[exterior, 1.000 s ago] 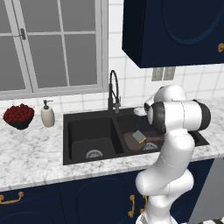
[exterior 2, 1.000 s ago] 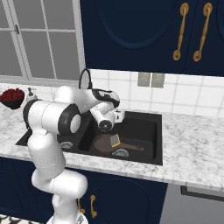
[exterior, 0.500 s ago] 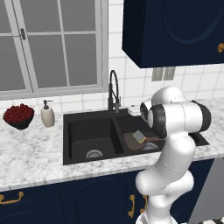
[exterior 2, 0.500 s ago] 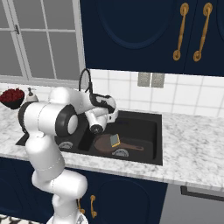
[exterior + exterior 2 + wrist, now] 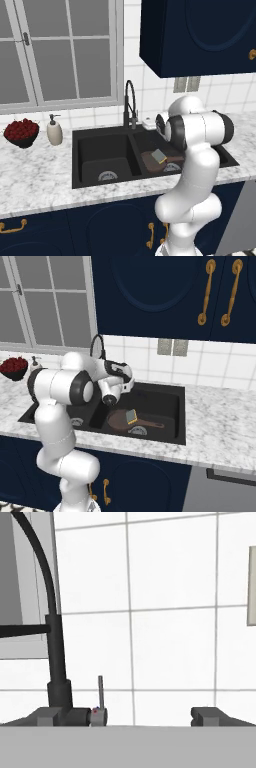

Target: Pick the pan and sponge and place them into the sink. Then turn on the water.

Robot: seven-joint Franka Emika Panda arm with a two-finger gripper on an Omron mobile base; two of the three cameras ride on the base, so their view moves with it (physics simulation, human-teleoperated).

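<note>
Looking along the gripper (image 5: 132, 716), you see its jaws spread wide and empty, aimed level at the tiled wall behind the sink (image 5: 100, 150). The faucet (image 5: 55, 662) stands just ahead and to the left of the fingertips, its small upright lever (image 5: 100, 694) close beside the left finger. From the base views, the pan (image 5: 122, 420) lies in the right basin, below and in front of the gripper, with the sponge (image 5: 132, 416) resting in it.
</note>
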